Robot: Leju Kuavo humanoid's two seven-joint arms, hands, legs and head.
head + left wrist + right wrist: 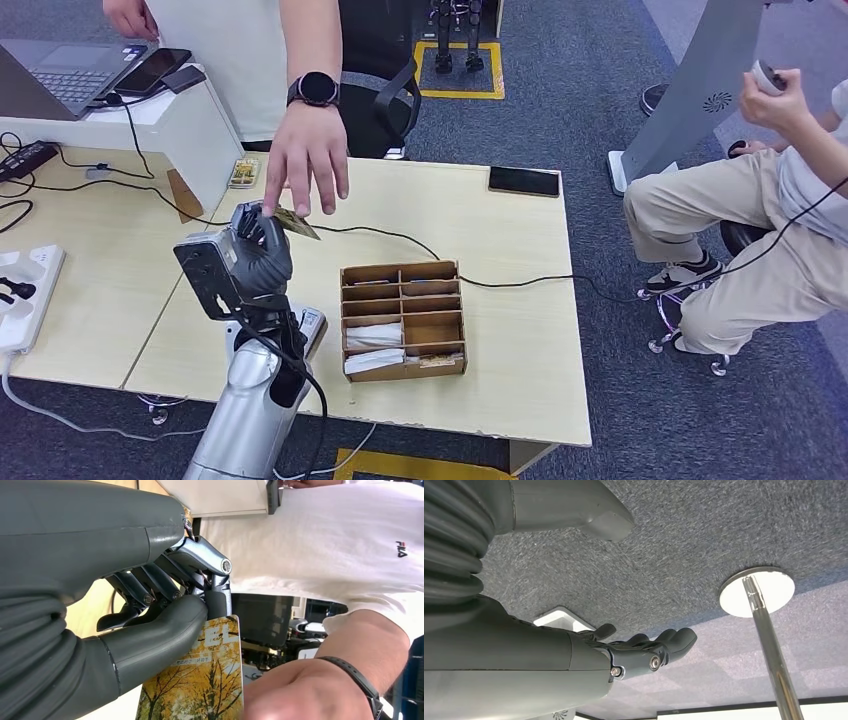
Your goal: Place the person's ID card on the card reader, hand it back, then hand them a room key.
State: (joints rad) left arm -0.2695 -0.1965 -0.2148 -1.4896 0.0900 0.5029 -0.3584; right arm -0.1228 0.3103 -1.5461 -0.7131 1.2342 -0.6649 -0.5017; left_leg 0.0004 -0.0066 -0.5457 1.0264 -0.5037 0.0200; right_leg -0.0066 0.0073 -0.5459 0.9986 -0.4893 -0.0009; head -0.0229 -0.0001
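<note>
Card (205,680) pinched in my left hand (258,250) by desk's far edge | right hand (644,652) empty, fingers loosely curled | person's hand (305,165) reaching; letting go early could drop it.

Left hand (258,252) raised, fingers (150,640) pinched closed; right hand (644,652) hanging, fingers loosely extended.
</note>
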